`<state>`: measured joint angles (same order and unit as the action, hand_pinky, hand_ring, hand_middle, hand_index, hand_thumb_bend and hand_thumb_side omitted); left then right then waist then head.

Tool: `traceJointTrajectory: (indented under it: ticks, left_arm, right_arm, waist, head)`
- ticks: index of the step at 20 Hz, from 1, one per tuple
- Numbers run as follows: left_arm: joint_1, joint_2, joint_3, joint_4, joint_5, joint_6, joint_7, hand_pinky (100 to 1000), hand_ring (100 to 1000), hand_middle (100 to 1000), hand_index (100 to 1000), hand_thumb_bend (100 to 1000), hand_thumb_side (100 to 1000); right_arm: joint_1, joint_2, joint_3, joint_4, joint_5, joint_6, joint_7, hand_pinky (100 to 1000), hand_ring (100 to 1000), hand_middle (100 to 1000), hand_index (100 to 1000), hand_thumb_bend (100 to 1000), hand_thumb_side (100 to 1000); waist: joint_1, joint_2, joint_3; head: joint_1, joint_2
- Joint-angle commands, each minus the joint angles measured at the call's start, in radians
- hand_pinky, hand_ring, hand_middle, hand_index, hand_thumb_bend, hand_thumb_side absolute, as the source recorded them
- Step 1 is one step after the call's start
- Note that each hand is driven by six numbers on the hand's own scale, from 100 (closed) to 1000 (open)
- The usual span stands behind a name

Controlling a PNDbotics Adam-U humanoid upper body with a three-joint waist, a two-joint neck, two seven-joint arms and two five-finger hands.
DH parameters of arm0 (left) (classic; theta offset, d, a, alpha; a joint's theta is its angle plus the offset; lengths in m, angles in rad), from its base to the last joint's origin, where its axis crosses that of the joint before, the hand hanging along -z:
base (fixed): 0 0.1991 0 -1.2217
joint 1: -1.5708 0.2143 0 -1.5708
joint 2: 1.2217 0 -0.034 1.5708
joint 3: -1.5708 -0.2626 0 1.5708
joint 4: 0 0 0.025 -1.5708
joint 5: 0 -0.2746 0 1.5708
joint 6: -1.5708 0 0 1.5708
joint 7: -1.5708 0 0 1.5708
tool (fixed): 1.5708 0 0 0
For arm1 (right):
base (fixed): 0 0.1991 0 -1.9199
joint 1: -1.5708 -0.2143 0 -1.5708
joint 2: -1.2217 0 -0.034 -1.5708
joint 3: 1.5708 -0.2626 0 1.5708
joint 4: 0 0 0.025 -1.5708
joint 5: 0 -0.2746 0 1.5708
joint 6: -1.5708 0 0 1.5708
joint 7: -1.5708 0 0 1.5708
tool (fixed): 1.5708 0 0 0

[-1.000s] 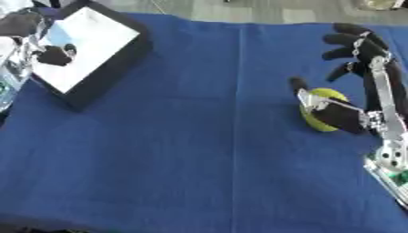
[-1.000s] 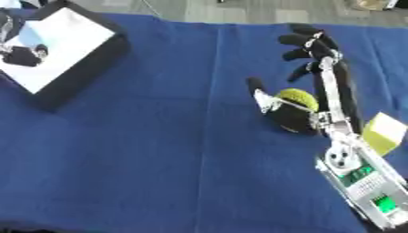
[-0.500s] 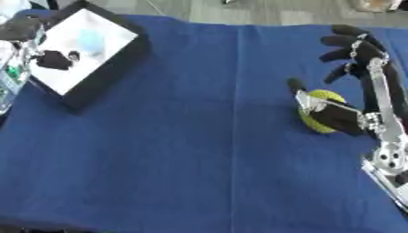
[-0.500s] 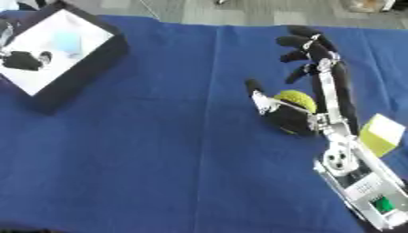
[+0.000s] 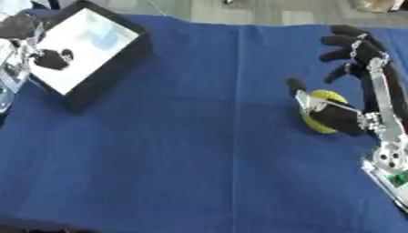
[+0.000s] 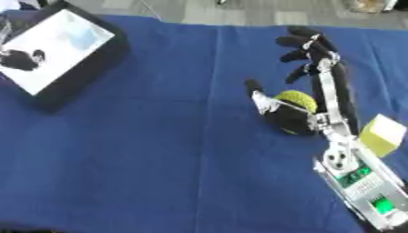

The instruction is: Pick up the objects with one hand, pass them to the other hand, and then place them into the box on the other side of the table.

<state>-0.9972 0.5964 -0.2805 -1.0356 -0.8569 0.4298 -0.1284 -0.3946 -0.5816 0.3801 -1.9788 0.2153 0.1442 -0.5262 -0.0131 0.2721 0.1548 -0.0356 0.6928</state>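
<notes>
A yellow-green ball (image 5: 321, 113) lies on the blue cloth at the right. My right hand (image 5: 341, 119) hovers above it. The fingers (image 5: 354, 45) point left, slightly bent, and the thumb (image 5: 301, 92) sticks out to the ball's left, so the hand is open. A black box with a white inside (image 5: 113, 67) stands tilted at the far left. My left hand (image 5: 49, 59) shows as a dark shape over the box's near left part, with its silver arm along the left edge. Its fingers cannot be made out.
A pale yellow block (image 6: 381, 135) lies on the cloth to the right of my right forearm. The blue cloth (image 5: 183, 150) covers the whole table between the box and the ball. Grey floor shows past the far edge.
The view has not shifted. The right hand stays at the ball and the left hand stays over the box.
</notes>
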Motion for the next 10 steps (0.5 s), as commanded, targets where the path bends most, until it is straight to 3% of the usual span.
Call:
traceJointTrajectory:
  ticks: [1, 10]
  left_arm:
    - [-0.011, 0.035, 0.015, -0.077, 0.089, 0.006, 0.083, 851, 739, 691, 803, 100, 245]
    - [0.059, 0.086, 0.027, -0.32, 0.438, 0.041, 0.239, 833, 690, 629, 760, 100, 318]
  right_arm:
    - [-0.004, -0.033, -0.025, -0.021, -0.005, 0.0, -0.009, 444, 658, 838, 749, 464, 100]
    - [-0.003, -0.087, -0.1, -0.021, -0.026, 0.043, -0.008, 453, 675, 847, 736, 485, 118]
  waist:
    - [0.003, -0.032, 0.002]
    - [0.002, -0.057, -0.005]
  head:
    - [-0.025, 0.015]
    - [-0.08, 0.035]
